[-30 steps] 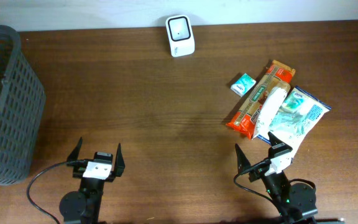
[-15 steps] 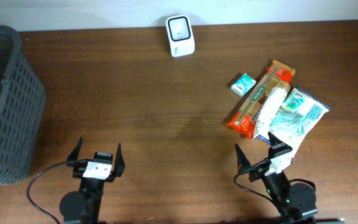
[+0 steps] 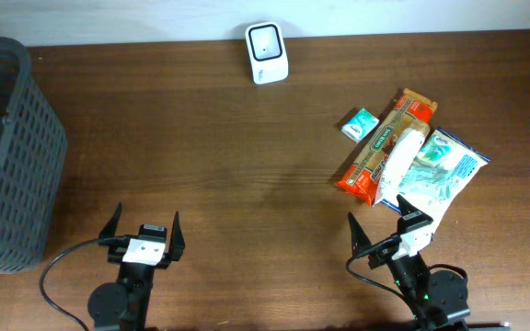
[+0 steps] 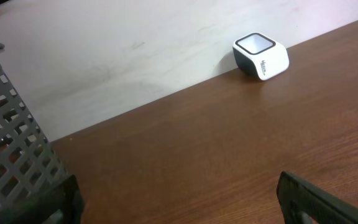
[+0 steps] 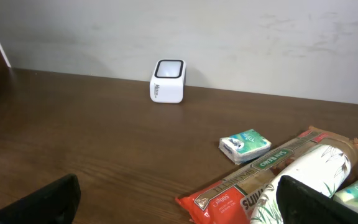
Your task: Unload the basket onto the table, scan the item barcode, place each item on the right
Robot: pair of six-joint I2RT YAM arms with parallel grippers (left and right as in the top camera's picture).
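The white barcode scanner [image 3: 267, 52] stands at the table's far edge against the wall, and both wrist views show it: scanner [image 4: 261, 56], scanner [image 5: 168, 81]. The items lie in a heap at the right: an orange spaghetti pack [image 3: 375, 156], a white wrapped pack [image 3: 403, 158] across it, a blue-green packet [image 3: 449, 165] and a small green tissue pack [image 3: 360, 122]. My left gripper [image 3: 145, 221] is open at the near left over bare wood. Just in front of the heap, my right gripper [image 3: 377, 219] is open, its right finger near the white pack [image 5: 316, 168]. Neither holds anything.
A dark grey slatted basket [image 3: 7, 156] fills the far left side, and its wall shows in the left wrist view as the basket [image 4: 11, 149]. The brown wooden table [image 3: 247, 175] runs to a pale wall behind the scanner.
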